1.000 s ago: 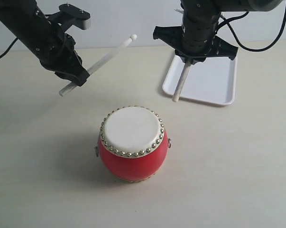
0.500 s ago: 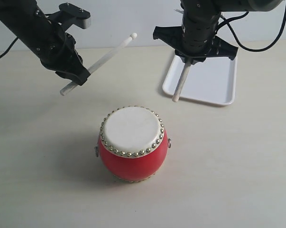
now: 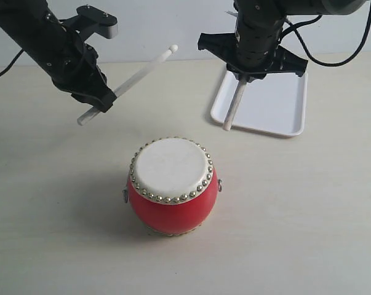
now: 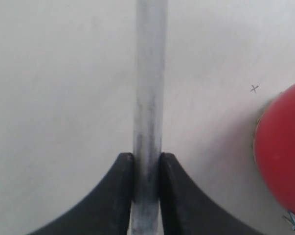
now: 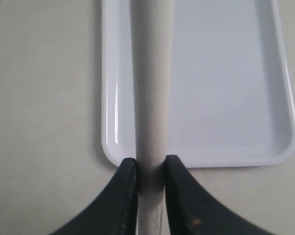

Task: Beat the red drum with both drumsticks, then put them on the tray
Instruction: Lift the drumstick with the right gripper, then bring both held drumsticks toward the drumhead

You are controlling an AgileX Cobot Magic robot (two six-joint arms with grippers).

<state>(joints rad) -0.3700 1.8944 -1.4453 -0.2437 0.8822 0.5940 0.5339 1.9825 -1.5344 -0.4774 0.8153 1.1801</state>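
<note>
Left fingers point(image 4: 113, 196) and right fingers point(image 5: 120, 200) each clamp a drumstick point(image 3: 136, 75) over a beige tabletop point(image 3: 296, 215), pale wall point(image 3: 160, 24) behind.

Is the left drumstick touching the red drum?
Apart. Exterior view: the left gripper holds the drumstick with bare table showing between it and the red drum.

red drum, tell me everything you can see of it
The red drum is a small barrel with a glossy red body that looks lacquered and a cream-white drumhead facing up. Brass-coloured studs ring the head's edge, and a small metal ring hangs at each side. It stands upright on the pale table, near the middle of the exterior view, well apart from the tray. Nothing but the table touches it.
</note>
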